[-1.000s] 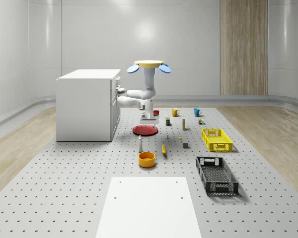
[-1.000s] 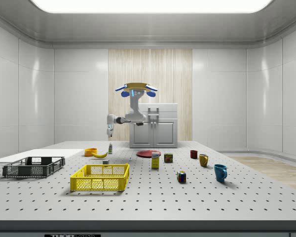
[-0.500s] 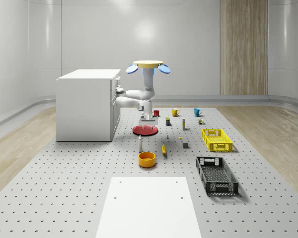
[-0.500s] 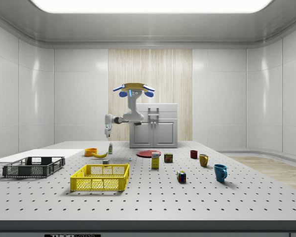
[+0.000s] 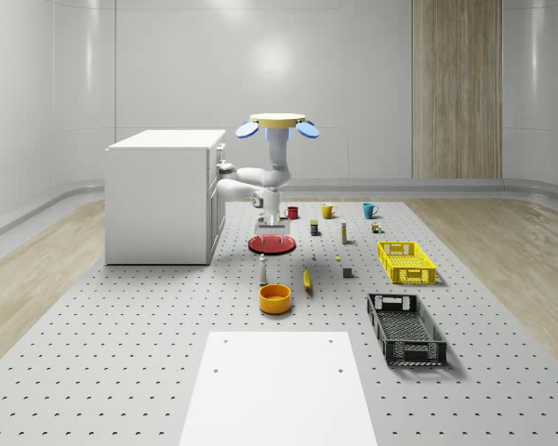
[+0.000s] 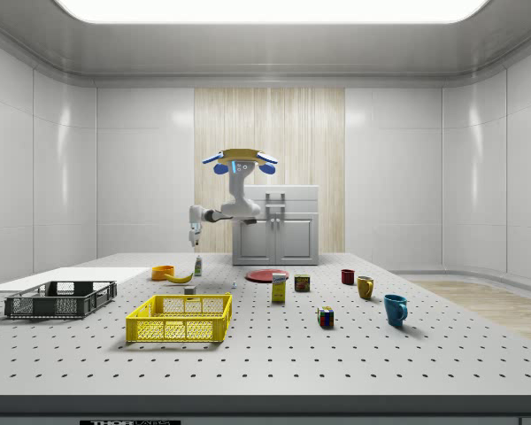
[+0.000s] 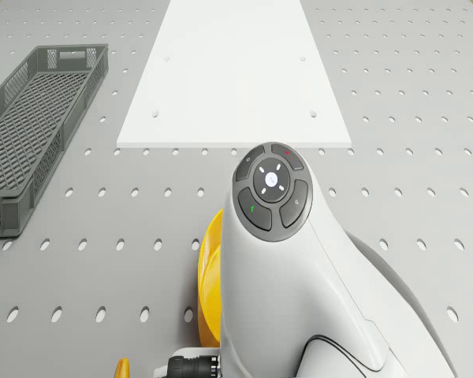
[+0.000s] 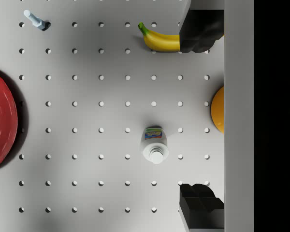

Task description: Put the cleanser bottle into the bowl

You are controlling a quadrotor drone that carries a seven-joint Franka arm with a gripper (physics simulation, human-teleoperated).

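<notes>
Wrist view looks straight down on the bottle (image 8: 154,145): white, capped, with a blue and yellow label, upright on the grey perforated table (image 8: 101,193). The two dark fingers (image 8: 200,34) stand wide apart and hold nothing; the bottle lies between their lines but set off toward the red plate (image 8: 0,121). The orange bowl (image 8: 218,110) is near the bottle on the other side, and a banana (image 8: 159,41) lies by one finger.

In the whole-scene view the bottle (image 5: 262,269) stands between the plate (image 5: 272,243) and the bowl (image 5: 274,297), which looks empty. The gripper (image 5: 270,224) hangs above the plate's edge, and the drone (image 5: 278,123) hovers high beside a white cabinet (image 5: 158,195). A yellow crate (image 5: 405,261) and a black crate (image 5: 405,327) both look empty. Pale walls with a wood panel enclose the room.
</notes>
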